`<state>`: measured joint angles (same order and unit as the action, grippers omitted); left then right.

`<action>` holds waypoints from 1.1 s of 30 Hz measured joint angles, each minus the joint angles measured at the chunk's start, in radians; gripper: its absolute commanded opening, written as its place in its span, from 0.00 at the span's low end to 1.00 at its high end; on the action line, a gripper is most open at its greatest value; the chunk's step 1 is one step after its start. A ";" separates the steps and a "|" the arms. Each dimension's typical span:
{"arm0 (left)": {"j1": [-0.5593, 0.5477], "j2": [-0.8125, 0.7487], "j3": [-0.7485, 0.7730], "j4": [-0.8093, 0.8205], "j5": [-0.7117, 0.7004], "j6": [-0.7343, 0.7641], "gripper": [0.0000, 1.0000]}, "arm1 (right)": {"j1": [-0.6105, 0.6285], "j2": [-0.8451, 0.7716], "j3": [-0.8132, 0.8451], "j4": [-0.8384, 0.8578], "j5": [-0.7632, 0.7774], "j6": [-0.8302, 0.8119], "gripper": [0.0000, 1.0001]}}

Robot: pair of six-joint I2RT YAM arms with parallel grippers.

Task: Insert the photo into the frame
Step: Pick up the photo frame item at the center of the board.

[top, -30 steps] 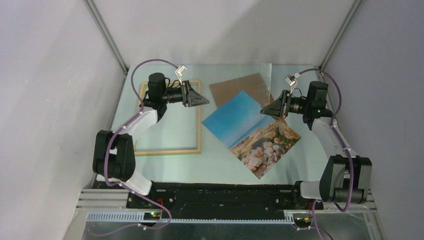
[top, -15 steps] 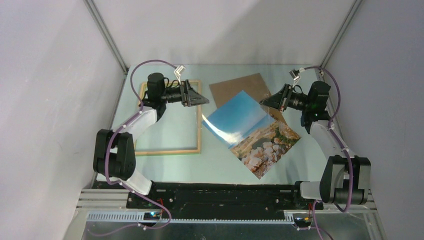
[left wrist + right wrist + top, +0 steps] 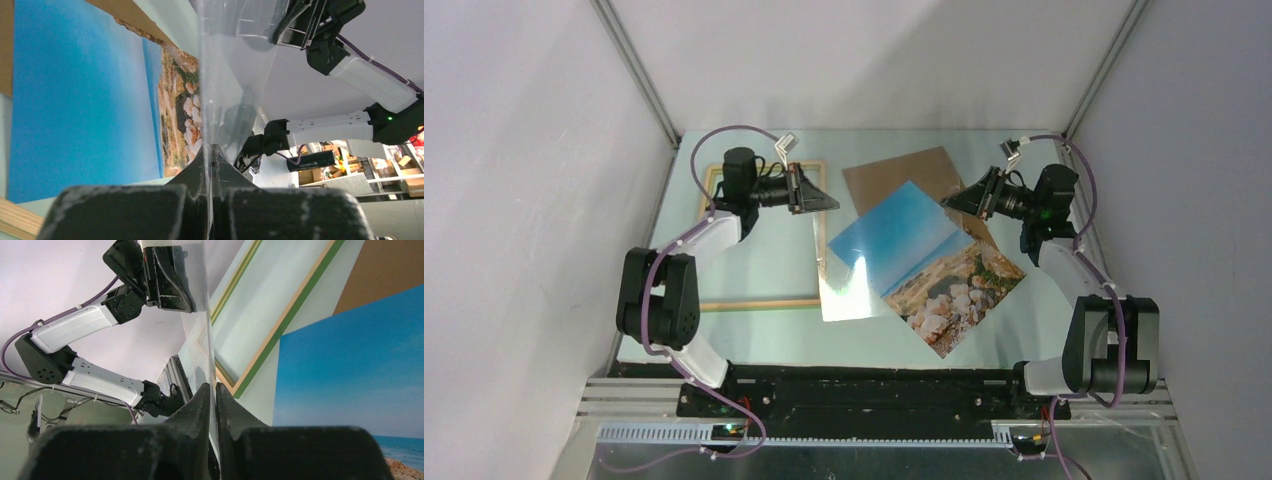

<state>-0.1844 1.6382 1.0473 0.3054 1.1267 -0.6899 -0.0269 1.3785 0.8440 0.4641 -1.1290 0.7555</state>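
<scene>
Pale wood frame (image 3: 759, 303) lies flat on the left of the tabletop (image 3: 1024, 325), with tabletop showing through its opening. One photo (image 3: 904, 250) lies face up just right of the frame and outside it, its far edge resting on one brown board (image 3: 894, 175). One clear sheet (image 3: 849, 295) hangs between the two arms. The left end effector (image 3: 834, 203) is clamped on one edge of it, and the right end effector (image 3: 946, 203) pinches the opposite edge. Bare tabletop runs along the near edge.
</scene>
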 measured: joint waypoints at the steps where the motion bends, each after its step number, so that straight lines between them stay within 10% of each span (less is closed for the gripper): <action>1: 0.000 0.000 0.001 0.002 0.003 -0.004 0.00 | 0.002 0.003 -0.001 0.001 -0.001 -0.001 0.19; 10: -0.005 0.000 0.011 0.054 0.024 -0.063 0.00 | 0.044 0.004 -0.002 0.002 -0.008 -0.024 0.20; 17: -0.006 0.008 0.013 0.106 0.033 -0.109 0.00 | 0.056 0.004 -0.002 0.011 -0.029 -0.021 0.00; 26: -0.007 0.025 0.023 0.141 0.032 -0.146 0.57 | 0.026 0.003 -0.003 0.053 -0.044 0.048 0.00; 33: -0.008 0.025 0.022 0.144 0.028 -0.148 0.71 | -0.024 -0.040 -0.040 0.135 -0.007 0.160 0.00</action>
<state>-0.1925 1.6630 1.0695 0.4492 1.1549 -0.8379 -0.0505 1.3380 0.8043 0.5995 -1.1362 0.9154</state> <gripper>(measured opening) 0.690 0.010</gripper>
